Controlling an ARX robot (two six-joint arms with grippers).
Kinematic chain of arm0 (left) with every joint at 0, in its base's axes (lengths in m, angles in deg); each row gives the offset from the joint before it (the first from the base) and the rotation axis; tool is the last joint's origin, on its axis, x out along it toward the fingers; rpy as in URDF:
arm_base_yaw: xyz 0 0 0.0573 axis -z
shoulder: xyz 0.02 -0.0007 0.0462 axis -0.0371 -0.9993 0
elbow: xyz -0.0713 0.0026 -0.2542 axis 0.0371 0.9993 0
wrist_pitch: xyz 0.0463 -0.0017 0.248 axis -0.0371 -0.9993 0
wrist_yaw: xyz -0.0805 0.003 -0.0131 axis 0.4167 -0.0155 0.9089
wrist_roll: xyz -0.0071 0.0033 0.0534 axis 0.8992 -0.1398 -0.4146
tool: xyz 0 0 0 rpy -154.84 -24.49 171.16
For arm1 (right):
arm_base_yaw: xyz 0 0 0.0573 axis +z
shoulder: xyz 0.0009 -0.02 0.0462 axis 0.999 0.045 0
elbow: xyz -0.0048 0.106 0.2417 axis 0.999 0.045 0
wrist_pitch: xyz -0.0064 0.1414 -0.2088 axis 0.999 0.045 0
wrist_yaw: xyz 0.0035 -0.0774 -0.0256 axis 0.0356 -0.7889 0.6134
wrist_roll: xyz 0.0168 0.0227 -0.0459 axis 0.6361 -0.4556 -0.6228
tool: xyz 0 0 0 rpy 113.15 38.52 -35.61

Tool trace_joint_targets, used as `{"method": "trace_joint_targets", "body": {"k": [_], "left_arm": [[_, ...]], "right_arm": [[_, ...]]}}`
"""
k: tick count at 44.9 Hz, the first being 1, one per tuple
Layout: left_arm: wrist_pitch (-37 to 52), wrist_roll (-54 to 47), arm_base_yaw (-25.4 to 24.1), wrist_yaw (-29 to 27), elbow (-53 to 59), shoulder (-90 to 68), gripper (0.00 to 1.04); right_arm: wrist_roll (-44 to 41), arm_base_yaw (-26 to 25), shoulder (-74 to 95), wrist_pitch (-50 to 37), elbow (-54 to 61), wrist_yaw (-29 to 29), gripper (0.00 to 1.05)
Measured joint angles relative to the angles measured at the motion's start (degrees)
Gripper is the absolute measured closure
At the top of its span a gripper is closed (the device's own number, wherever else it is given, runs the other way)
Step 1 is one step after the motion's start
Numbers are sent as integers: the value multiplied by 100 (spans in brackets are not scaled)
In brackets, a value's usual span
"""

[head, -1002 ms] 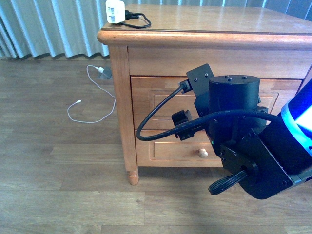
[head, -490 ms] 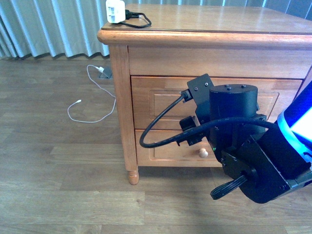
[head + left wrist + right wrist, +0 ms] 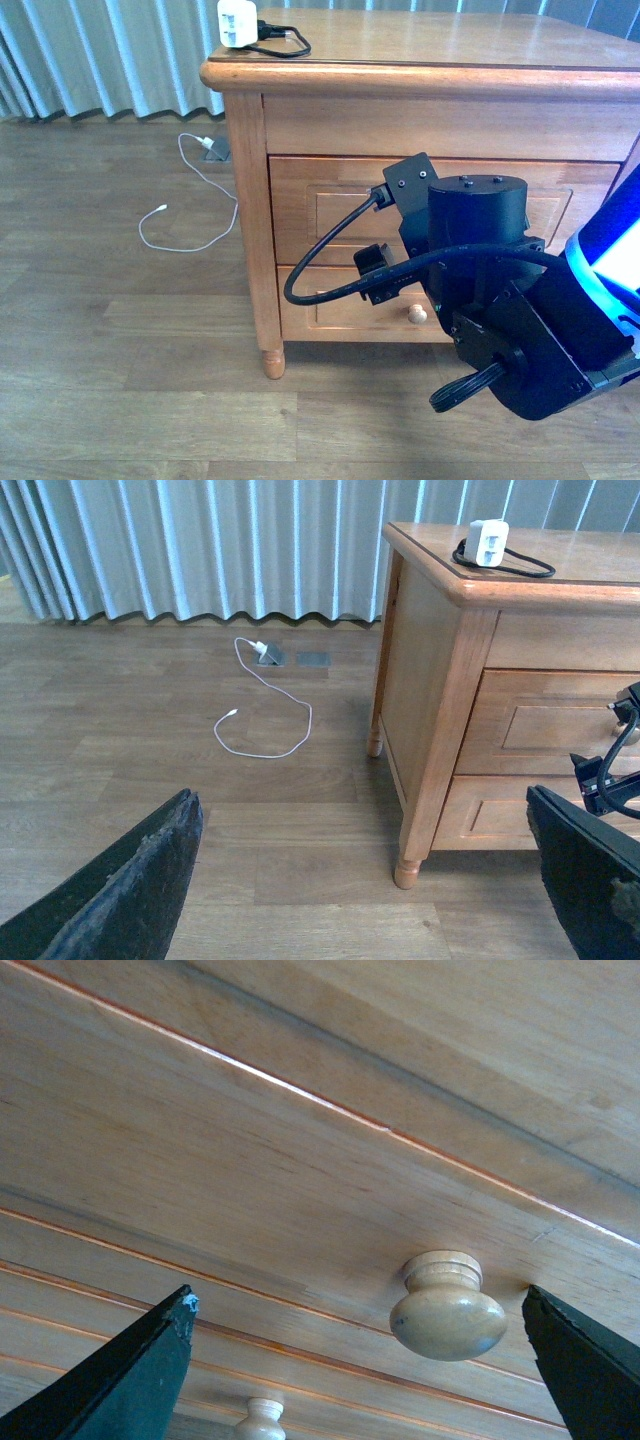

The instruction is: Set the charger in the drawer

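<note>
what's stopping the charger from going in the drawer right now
The drawer is shut, so its own front blocks the way in. The charger sits on the cabinet top near a corner. Nothing visible stands between the open right claw and the drawer's knob.

Soft, even daylight comes through the far curtains [image 3: 250, 550], leaving a pale sheen on the cabinet top [image 3: 450, 45] and only faint shadow on the floor [image 3: 120, 330]. In the front view the near right arm [image 3: 520, 310] is dark, with blown-out blue-white glare at the right edge. Up close the drawer [image 3: 250, 1160] looks slightly soft, with thin bright glints along its grooves.
</note>
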Motion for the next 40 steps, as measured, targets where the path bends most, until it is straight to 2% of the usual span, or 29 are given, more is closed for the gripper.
{"method": "trace_joint_targets", "body": {"k": [12, 15, 19, 27, 34, 37, 40], "left_arm": [[0, 0, 0, -2, 0, 0, 6], [0, 0, 0, 0, 0, 0, 6], [0, 0, 0, 0, 0, 0, 6], [0, 0, 0, 0, 0, 0, 6], [0, 0, 0, 0, 0, 0, 6], [0, 0, 0, 0, 0, 0, 6], [0, 0, 0, 0, 0, 0, 6]], "right_arm": [[37, -15, -140, -52, 83, 24, 9], [37, -15, -192, -52, 92, 9, 19], [35, -15, -245, -52, 125, 35, 16], [0, -20, -267, -52, 127, 31, 50], [-17, -20, -267, -50, 127, 37, 46], [-20, -20, -267, -50, 127, 33, 39], [-26, -20, -267, -52, 125, 35, 41]]}}
